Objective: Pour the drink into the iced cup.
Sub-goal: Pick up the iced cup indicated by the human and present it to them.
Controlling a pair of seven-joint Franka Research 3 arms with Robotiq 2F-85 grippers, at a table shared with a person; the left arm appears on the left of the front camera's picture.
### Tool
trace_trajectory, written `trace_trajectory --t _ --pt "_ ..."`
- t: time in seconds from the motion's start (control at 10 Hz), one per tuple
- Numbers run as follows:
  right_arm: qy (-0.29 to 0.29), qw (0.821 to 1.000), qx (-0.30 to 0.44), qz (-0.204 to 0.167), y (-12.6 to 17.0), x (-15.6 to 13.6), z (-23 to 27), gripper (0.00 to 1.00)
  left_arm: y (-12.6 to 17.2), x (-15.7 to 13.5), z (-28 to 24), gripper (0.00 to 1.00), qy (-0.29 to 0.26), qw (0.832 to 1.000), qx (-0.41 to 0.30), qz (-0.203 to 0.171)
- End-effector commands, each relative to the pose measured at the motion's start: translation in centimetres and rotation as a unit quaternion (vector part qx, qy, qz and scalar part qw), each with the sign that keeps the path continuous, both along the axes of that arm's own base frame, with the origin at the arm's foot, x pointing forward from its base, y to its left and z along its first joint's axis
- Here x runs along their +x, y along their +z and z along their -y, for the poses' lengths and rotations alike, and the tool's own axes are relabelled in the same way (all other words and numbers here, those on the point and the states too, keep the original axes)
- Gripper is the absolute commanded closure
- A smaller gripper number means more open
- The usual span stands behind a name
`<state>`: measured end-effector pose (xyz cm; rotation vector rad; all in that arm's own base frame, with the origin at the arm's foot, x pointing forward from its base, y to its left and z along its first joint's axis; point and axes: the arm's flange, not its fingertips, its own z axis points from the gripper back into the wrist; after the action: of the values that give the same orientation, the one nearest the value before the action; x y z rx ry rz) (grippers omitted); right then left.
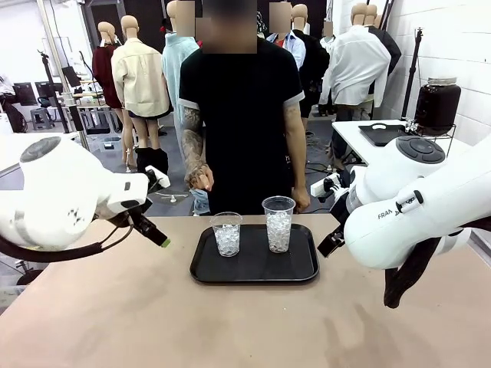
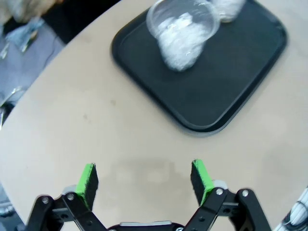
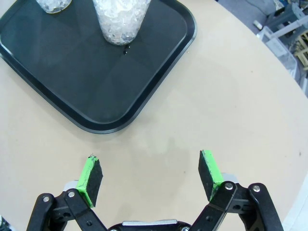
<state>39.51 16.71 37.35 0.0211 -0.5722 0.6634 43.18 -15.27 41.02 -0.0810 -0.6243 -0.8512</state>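
Note:
Two clear plastic cups of white ice stand on a black tray (image 1: pixel 203 268): a short iced cup (image 1: pixel 226 234) on the left and a taller iced cup (image 1: pixel 278 224) on the right. The drink (image 1: pixel 437 106), almost black, fills a big jar on a far table at the back right. My left gripper (image 1: pixel 157 234) hovers left of the tray, open and empty. In the left wrist view the left gripper (image 2: pixel 144 180) hangs over bare table short of the tray (image 2: pixel 226 96) and short cup (image 2: pixel 183 36). My right gripper (image 3: pixel 151 175), open and empty, is beside the tray (image 3: pixel 72 86) and tall cup (image 3: pixel 120 19).
A person stands at the far side of the table, right behind the tray, with a hand (image 1: pixel 201 178) hanging at the side. The tan tabletop (image 1: pixel 115 322) lies bare around the tray. The bulky right arm (image 1: pixel 414 207) hangs over the table's right part.

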Motion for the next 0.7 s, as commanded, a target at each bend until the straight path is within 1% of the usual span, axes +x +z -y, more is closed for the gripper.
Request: trace_trajectory --t 0.0,0.1,0.2,0.3,0.4,0.5,0.6 --pt "0.000 1.000 0.000 0.000 0.0 0.0 0.0 0.00 0.2 6.1 -3.5 0.00 -0.106 0.993 0.021 -0.036" --pt "0.000 1.000 0.000 0.000 0.0 0.0 0.0 0.00 0.1 8.3 -3.6 0.00 -0.170 0.983 0.032 -0.064" --pt "0.000 1.000 0.000 0.000 0.0 0.0 0.0 0.00 0.0 9.9 -3.8 0.00 -0.249 0.967 0.040 -0.031" --pt "0.000 1.000 0.000 0.000 0.0 0.0 0.0 0.00 -0.4 11.2 -3.9 0.00 -0.299 0.953 0.046 -0.025" --pt "0.000 1.000 0.000 0.000 0.0 0.0 0.0 0.00 -0.9 12.5 -3.6 0.00 -0.304 0.951 0.035 -0.033" --pt "0.000 1.000 0.000 0.000 0.0 0.0 0.0 0.00 -0.8 13.3 -3.2 0.00 -0.307 0.951 0.008 -0.044" --pt "0.000 1.000 0.000 0.000 0.0 0.0 0.0 0.00 1.0 8.7 -3.9 0.00 -0.284 0.958 0.036 -0.032"
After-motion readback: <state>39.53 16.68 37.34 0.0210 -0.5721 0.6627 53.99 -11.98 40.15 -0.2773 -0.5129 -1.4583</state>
